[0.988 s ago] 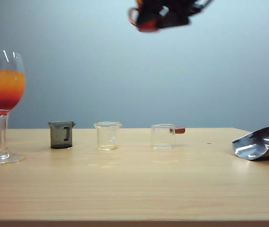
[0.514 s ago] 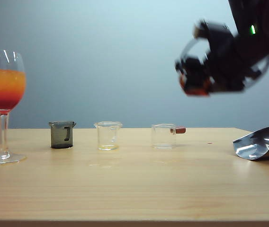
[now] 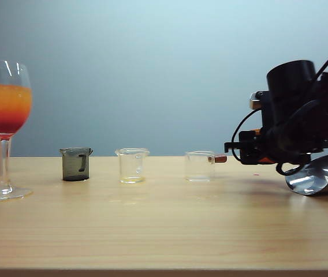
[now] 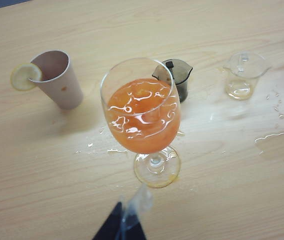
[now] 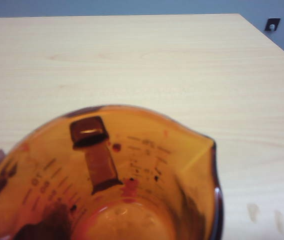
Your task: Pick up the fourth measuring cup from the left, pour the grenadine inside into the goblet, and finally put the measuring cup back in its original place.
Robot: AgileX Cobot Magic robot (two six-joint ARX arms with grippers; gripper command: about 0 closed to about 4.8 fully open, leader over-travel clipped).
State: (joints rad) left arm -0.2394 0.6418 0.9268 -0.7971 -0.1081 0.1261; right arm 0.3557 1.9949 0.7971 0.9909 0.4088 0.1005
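Right gripper, low beside the table's right end, grips the amber measuring cup.

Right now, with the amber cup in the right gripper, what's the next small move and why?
Probably lower the right gripper the rest of the way and set the fourth measuring cup on the table, right of the clear cup. The goblet already shows a red layer under the orange, the cup looks nearly empty, and it hangs low beside its spot in the row.

My staged lab bench, bare wooden table, plain blue-grey backdrop, measuring cups lined up.
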